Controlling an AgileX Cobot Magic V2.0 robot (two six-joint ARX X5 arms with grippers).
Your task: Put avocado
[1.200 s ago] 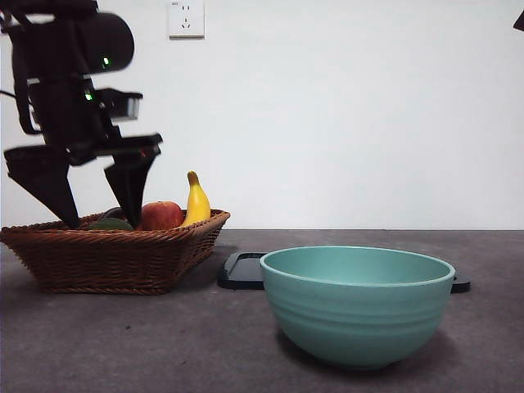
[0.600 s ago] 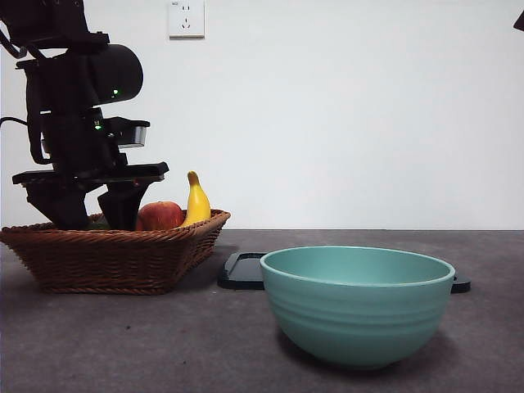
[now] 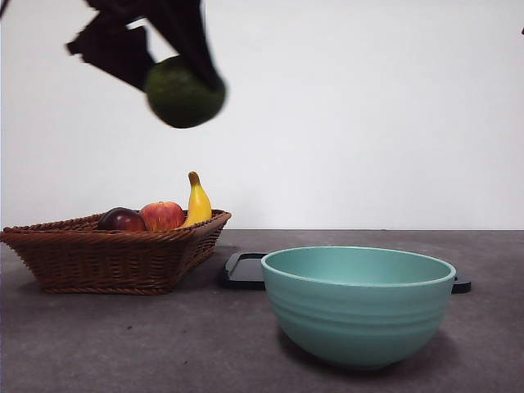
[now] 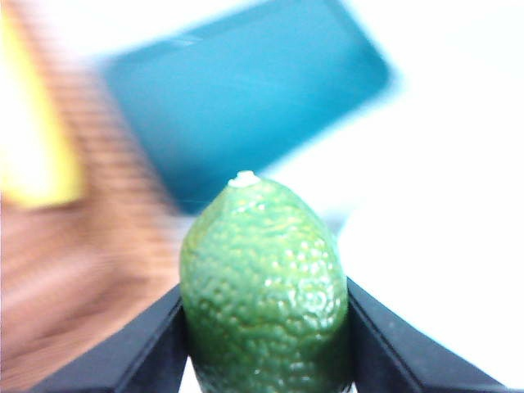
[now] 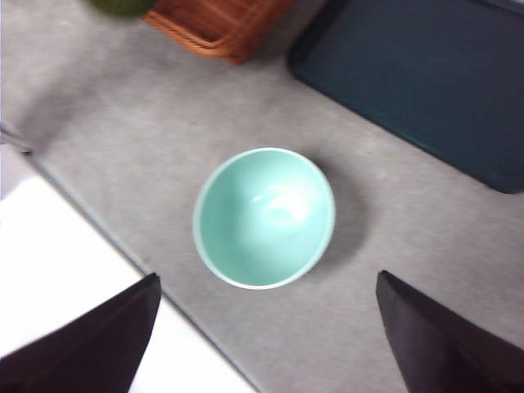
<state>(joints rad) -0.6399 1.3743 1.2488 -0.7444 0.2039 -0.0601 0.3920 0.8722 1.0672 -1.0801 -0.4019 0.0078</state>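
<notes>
The dark green, rough-skinned avocado (image 3: 185,92) hangs high above the wicker basket (image 3: 115,252), and my left gripper (image 3: 168,70) is shut on it. In the left wrist view the avocado (image 4: 266,286) fills the gap between the two black jaws, pressed on both sides. A sliver of the avocado (image 5: 123,6) also shows at the edge of the right wrist view. My right gripper (image 5: 266,336) is open and holds nothing, high up, to the right of the teal bowl (image 5: 264,217).
The basket holds a dark red-purple fruit (image 3: 122,219), a red apple (image 3: 162,215) and a banana (image 3: 196,201). The teal bowl (image 3: 357,301) stands near the front. A flat black tray (image 3: 242,271) lies behind it on the grey table.
My left gripper has risen out of the basket with the avocado in its jaws, moving up and slightly right. The purple fruit in the basket is now uncovered.
</notes>
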